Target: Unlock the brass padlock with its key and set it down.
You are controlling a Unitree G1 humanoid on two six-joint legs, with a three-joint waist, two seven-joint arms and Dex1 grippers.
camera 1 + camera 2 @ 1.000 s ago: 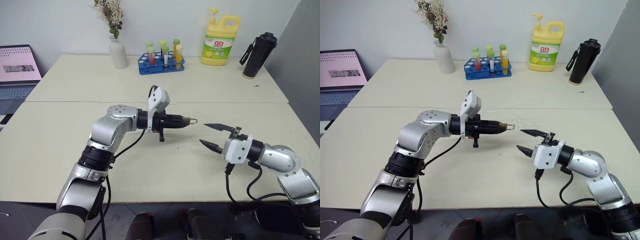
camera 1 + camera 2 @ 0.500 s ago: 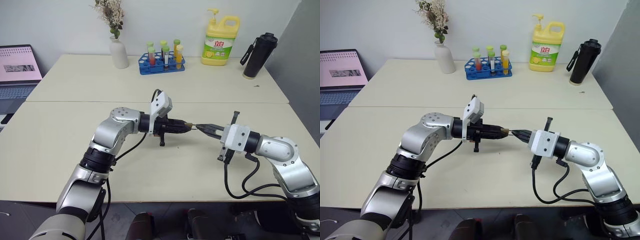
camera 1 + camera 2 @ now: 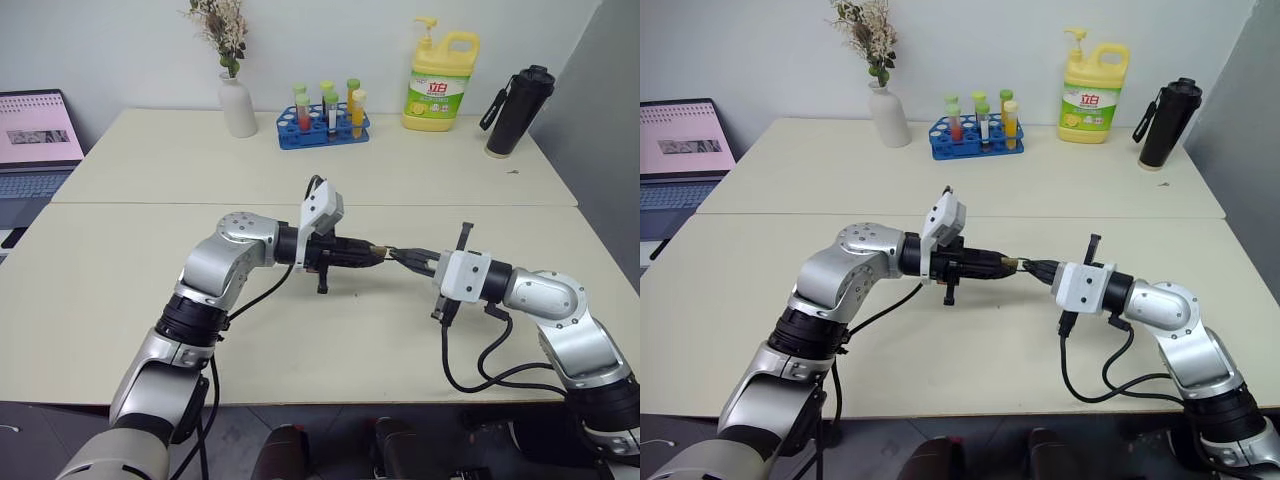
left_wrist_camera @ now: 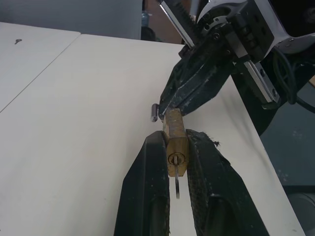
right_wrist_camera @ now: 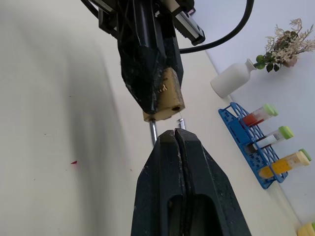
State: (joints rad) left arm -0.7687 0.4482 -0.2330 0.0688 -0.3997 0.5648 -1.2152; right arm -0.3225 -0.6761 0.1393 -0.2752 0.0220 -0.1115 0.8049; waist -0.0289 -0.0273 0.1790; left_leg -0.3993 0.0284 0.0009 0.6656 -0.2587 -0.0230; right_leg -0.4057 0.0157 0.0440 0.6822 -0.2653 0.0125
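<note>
Left end effector (image 4: 176, 147): two matte black fingers with scuffed, gritty pads, narrow gap, clamped on the small golden-brass rectangular padlock (image 4: 174, 137), one pad on each flat side. Padlock is held in the air above the surface, keyhole end facing back toward the left wrist, thin silvery U-shaped shackle (image 5: 153, 132) pointing at the other arm. Slim silvery metal key (image 4: 176, 183) sits in the keyhole, its sliver hanging down between the fingers.

Right end effector (image 5: 176, 135): black tapered fingers pressed fully together, tips meeting the shackle end of the padlock. In the right wrist view the shackle's two steel legs run into the closed tips; can't tell if the bend is actually pinched.

In the head views both end effectors (image 3: 383, 253) meet tip to tip over the middle of the front pale cream matte surface (image 3: 90, 300), which butts against a second one behind it.

Far side, well apart: white ceramic vase with dried flowers (image 3: 236, 103), blue plastic rack of coloured-cap test tubes (image 3: 324, 124), yellow plastic pump bottle with green label (image 3: 439, 82), black cylindrical flask with strap (image 3: 517, 110). Open laptop with pinkish screen (image 3: 36, 130) at the robot's far left.
</note>
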